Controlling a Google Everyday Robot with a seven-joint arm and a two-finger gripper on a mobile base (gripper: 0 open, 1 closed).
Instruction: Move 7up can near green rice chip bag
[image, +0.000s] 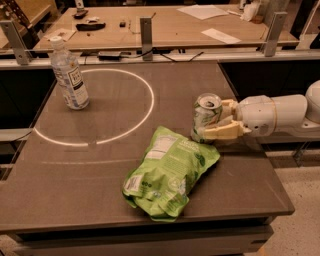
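Claw (216, 120), at the desk's (100, 200) three o'clock, releases the upright 7up can (204, 115) at the green rice chip bag's (170, 175) one o'clock; placement seems done, release under way.

Arm reaches in from right, claw (214, 121) opening around 7up can (205, 111)

Dark table (100, 200) with bottle (70, 75), green chip bag (170, 172), 7up can (206, 115) at end effector (214, 120).

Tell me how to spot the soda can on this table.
On the dark table, look toward the right edge, just beyond the green rice chip bag. The 7up can is the small silver-white can at the robot's cream pincer, unlike the tall clear bottle far left.
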